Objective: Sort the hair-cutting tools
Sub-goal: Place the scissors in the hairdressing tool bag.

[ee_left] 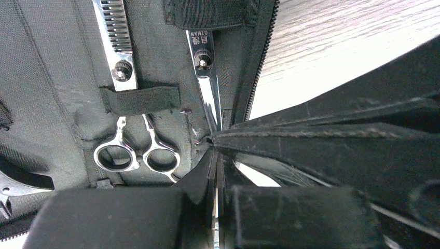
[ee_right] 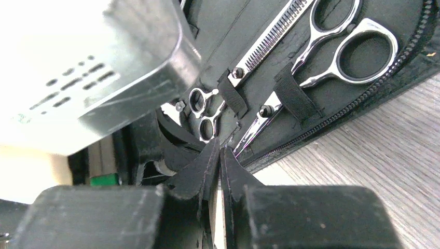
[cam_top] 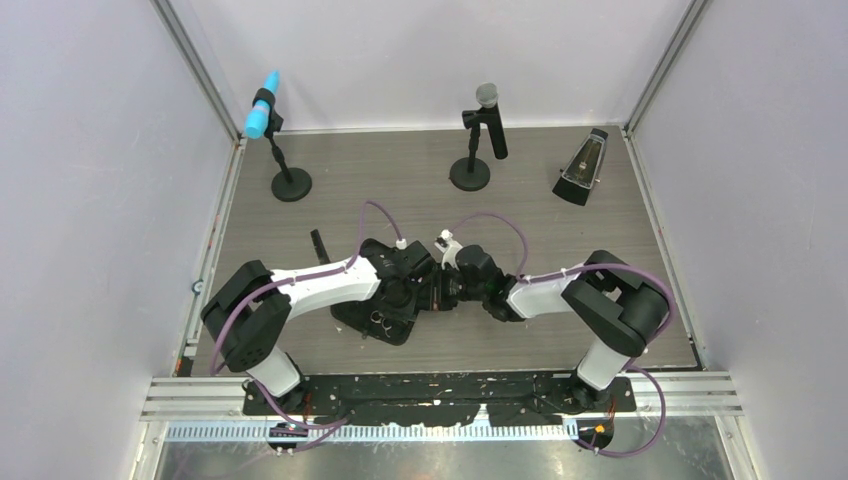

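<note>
Two polished steel scissors lie strapped inside the open, woven black zip case (ee_left: 46, 78) on the wood-grain bench (ee_right: 373, 161): toothed thinning shears (ee_left: 122, 72) and smooth-bladed straight scissors (ee_left: 202, 58), pointing opposite ways. The left pincer (ee_left: 216, 155) is pressed together just at the straight blade's tip. The right pincer (ee_right: 220, 161), nearly closed, is near that tip; whether it pinches anything I cannot tell.

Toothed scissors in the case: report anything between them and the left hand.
An elastic strap crosses the toothed scissors between pivot and rings, holding them against the case. Nothing else visible lies between them and the left hand.
</note>
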Motion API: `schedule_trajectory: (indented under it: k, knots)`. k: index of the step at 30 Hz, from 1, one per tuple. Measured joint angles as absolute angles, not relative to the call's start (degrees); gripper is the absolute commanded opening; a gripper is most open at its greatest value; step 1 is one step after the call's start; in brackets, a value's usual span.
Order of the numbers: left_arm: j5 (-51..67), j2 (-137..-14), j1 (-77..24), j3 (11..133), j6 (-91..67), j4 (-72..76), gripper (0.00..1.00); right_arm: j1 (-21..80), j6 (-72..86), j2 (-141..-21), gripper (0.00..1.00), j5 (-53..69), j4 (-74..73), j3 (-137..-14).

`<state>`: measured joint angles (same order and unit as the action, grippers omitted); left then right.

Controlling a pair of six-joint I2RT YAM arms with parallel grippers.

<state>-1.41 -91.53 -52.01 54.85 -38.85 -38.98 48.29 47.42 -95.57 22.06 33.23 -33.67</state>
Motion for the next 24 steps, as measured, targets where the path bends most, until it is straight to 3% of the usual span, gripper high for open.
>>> schedule_trajectory:
  k: [24]
  knots:
    - [0.4, -91.7, -52.9, 54.8, -37.4, -37.4, 0.0, 47.4, 46.1, -104.9, 0.12, 26.4, 33.3, -38.1]
